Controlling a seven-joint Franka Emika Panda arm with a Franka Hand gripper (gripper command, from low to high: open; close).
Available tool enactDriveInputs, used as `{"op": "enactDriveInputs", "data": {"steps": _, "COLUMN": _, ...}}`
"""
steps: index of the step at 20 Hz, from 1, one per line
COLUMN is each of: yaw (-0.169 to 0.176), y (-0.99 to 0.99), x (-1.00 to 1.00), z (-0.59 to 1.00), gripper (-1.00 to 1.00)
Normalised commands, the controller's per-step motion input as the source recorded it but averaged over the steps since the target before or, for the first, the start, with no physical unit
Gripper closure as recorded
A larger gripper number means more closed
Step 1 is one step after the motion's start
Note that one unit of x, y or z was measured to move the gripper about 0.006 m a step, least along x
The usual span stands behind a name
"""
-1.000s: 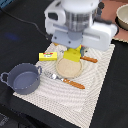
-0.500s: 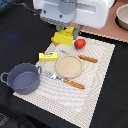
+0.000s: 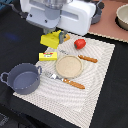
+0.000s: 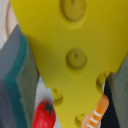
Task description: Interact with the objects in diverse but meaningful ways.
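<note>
Holding: the gripper (image 3: 56, 36) is closed on the yellow holed cheese wedge (image 4: 70, 55); in the wrist view the wedge fills the space between the two grey fingers (image 4: 20, 85), which press its flat sides.
Cheese wedge, place: between the jaws, lifted off the striped mat (image 3: 95, 90), hanging at the mat's far edge in the exterior view (image 3: 51, 39).
Long axis: runs roughly level from the broad end to the narrow tip, so the tip does not lead any lowering.
Below the jaws, to one side: the red fruit (image 4: 45, 115) lies just beyond the wedge's tip, with an orange utensil handle (image 4: 97, 112) beside it.
Yellow box with red marks (image 3: 47, 56): on the mat, below and near the jaws.
Round plate (image 3: 69, 66): further out from the jaws, between two orange-handled utensils (image 3: 74, 83).
Grey two-handled pot (image 3: 22, 77): well apart from the jaws, on the mat's corner.
Judgement: a set-down probably needs no sideways shift for the fruit, since it sits to the side of the wedge.
</note>
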Motion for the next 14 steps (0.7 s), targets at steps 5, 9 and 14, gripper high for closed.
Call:
{"op": "enactDriveInputs", "data": {"steps": 5, "yaw": 0.000, "y": -0.65, "x": -0.73, "z": -0.35, "gripper": 1.00}}
{"op": "enactDriveInputs", "data": {"steps": 9, "yaw": 0.000, "y": -0.65, "x": -0.72, "z": -0.38, "gripper": 1.00}}
{"op": "enactDriveInputs", "data": {"steps": 14, "yaw": 0.000, "y": -0.62, "x": -0.69, "z": -0.43, "gripper": 1.00}}
